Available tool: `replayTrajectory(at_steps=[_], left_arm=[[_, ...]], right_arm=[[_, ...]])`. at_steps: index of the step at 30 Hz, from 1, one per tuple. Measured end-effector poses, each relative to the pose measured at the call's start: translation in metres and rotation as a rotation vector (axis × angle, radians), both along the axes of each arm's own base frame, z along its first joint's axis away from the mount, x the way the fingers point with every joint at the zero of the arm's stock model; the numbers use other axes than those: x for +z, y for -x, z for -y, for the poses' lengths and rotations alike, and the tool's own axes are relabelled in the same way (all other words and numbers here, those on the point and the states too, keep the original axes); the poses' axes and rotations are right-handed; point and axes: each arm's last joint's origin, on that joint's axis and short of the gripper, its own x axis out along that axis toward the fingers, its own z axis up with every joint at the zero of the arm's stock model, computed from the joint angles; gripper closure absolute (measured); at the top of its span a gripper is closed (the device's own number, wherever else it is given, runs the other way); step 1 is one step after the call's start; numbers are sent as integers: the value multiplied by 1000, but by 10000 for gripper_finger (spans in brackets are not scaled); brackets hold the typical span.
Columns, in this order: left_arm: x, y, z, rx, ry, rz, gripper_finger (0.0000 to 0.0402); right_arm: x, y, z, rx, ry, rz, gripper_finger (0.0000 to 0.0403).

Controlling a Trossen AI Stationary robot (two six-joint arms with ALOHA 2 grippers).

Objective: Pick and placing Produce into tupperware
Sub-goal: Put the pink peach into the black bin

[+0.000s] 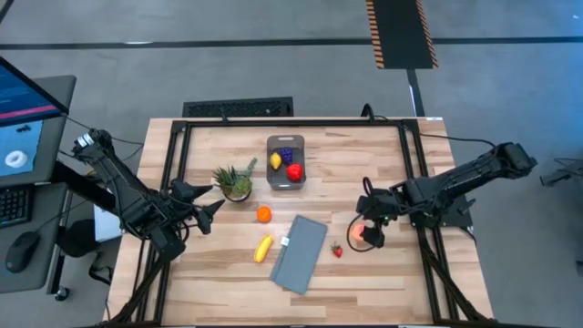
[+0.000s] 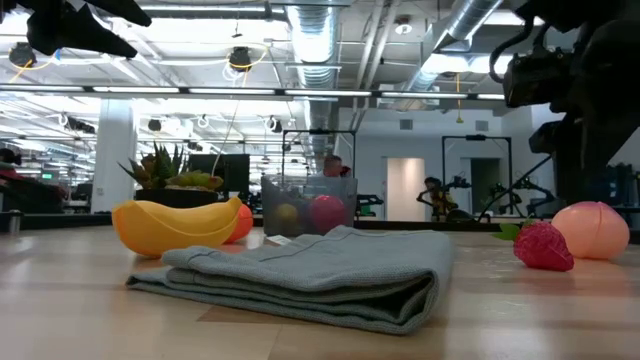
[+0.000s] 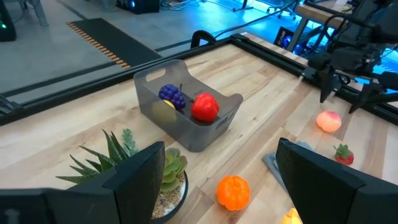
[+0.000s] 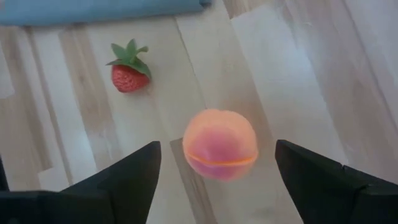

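Now the right tool (image 1: 364,234) hangs directly above the pink peach (image 4: 219,144), and its two dark fingers (image 4: 134,171) stand wide apart, one on each side of the fruit, without touching it. The peach is round, pink-orange with a darker seam across it, and it sits on the light wooden desk (image 1: 228,282) near the right side. Just beside it lies the small red strawberry (image 4: 129,77), with its green leaves turned away from the peach.

The tupperware (image 1: 286,164) is a small grey, see-through tub with rounded corners. It stands toward the far middle of the desk, and in the high view its long axis runs from the far edge toward the near edge. Inside it are the purple grapes (image 3: 173,95), the red fruit (image 3: 204,107) and the yellow lemon (image 1: 275,161).

The orange (image 1: 263,214) lies between the tub and the yellow banana (image 1: 263,249), whose long axis is a little tilted, beside the folded grey cloth (image 1: 300,253). The spiky green plant (image 1: 235,181) stands left of the tub.

The left tool (image 1: 208,211) waits at the left side of the desk, partly open and holding nothing.
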Motion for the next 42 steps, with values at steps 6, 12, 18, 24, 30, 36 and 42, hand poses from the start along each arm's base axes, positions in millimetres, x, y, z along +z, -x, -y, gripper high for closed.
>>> replayTrajectory(at_steps=[6,12,18,24,30,36,42], left_arm=[[0,0,0,0,0,0,107],[0,0,0,0,0,0,107],[0,0,0,0,1,-1,107],[-1,0,0,-8,22,-21,107],[-1,0,1,-9,24,-23,107],[-1,0,1,-12,37,-33,107],[-1,0,1,-12,37,-33,107]], right_arm=[[-1,1,2,7,12,-10,74],[-1,0,2,3,28,-10,75],[-14,-8,0,7,51,-56,62],[-22,-13,-2,5,34,-81,64],[-32,-19,-5,22,16,-117,64],[-35,-20,-5,23,17,-134,68],[-35,-19,-5,22,17,-135,70]])
